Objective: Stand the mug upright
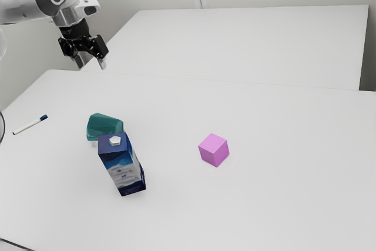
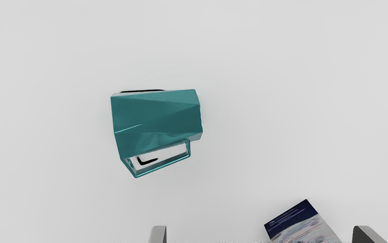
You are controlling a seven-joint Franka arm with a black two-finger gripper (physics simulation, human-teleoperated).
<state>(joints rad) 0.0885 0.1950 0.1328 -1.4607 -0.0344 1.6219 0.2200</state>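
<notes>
High above the table's far left corner in the exterior view hangs my gripper [image 1: 91,63], well away from the mug. In the wrist view the gripper [image 2: 259,234] has its two fingertips wide apart, open, with nothing held. The teal faceted mug [image 1: 104,126] lies on its side, partly hidden behind the carton in the exterior view. From above, the mug [image 2: 156,121] shows its side wall, and its angular handle sticks out on the side toward my fingers.
A blue and white carton [image 1: 124,166] stands close in front of the mug; the carton [image 2: 301,222] also appears near one fingertip. A pink cube [image 1: 214,149] sits toward the exterior view's right, and a marker [image 1: 29,124] lies at its left on the white table [image 1: 282,204].
</notes>
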